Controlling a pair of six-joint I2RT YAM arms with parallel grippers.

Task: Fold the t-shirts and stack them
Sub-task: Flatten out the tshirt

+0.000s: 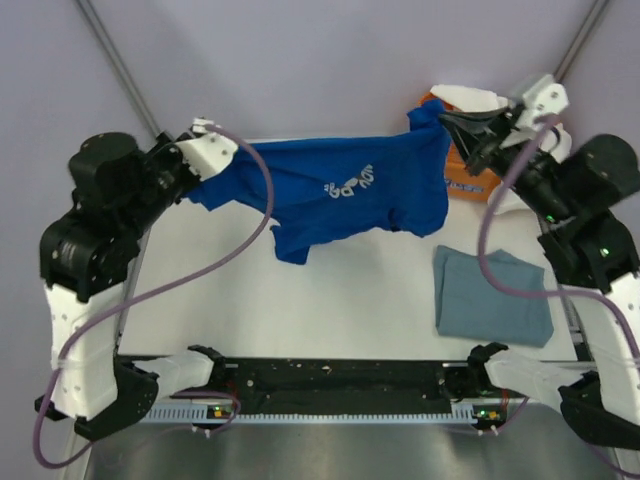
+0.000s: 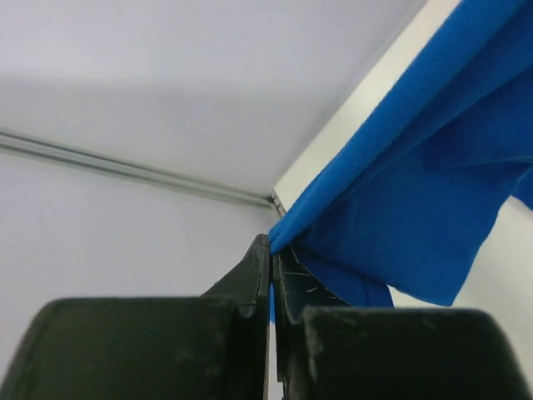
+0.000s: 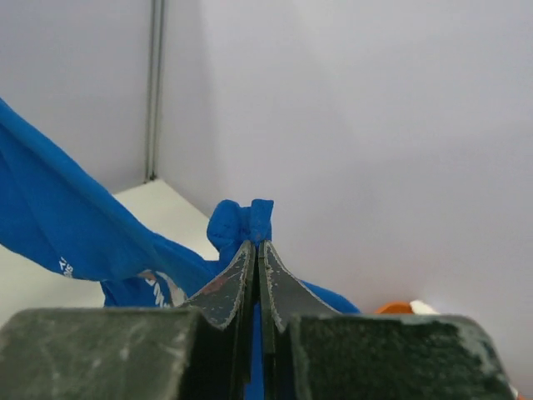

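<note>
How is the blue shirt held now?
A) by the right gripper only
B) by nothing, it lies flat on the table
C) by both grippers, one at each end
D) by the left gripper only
C: the left gripper and right gripper are each shut on one end of the blue shirt.

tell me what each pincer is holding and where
Both grip the royal-blue cloth t-shirt by opposite ends: left pincer an edge fold, right pincer a bunched corner.

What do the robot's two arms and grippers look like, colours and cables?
The left arm and right arm pair bulky black joints with white shells; a lavender cable loops along each. Left gripper and right gripper have black, tapering, scuffed fingers.
</note>
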